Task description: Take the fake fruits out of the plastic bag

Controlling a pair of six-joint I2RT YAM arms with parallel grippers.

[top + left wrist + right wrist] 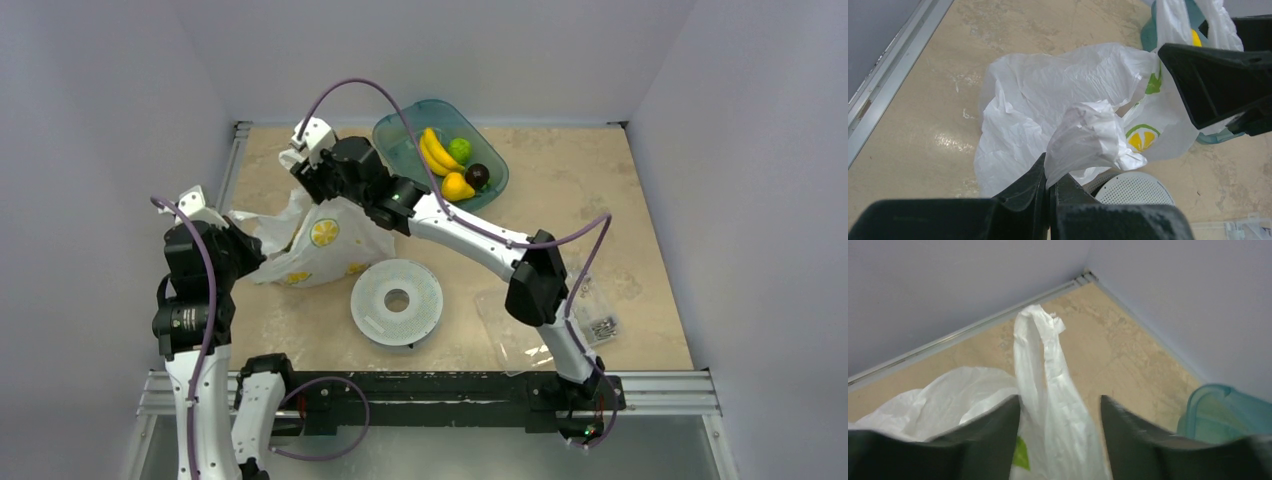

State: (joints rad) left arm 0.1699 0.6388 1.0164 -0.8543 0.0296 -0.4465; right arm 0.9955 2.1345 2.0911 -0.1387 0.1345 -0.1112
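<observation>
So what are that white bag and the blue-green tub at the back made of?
The white crinkly bag with lemon prints looks like thin plastic film: translucent, softly shiny, bunched into sharp creases. The blue-green see-through tub seems rigid, smooth plastic, going by its even tint and rounded rim; glass can't be ruled out.

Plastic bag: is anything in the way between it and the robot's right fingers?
No, nothing visible. The plastic bag has its handle loop standing up right between the open right fingers, not yet pinched. The left fingers are shut on another bunched-up bit of the bag.
</observation>
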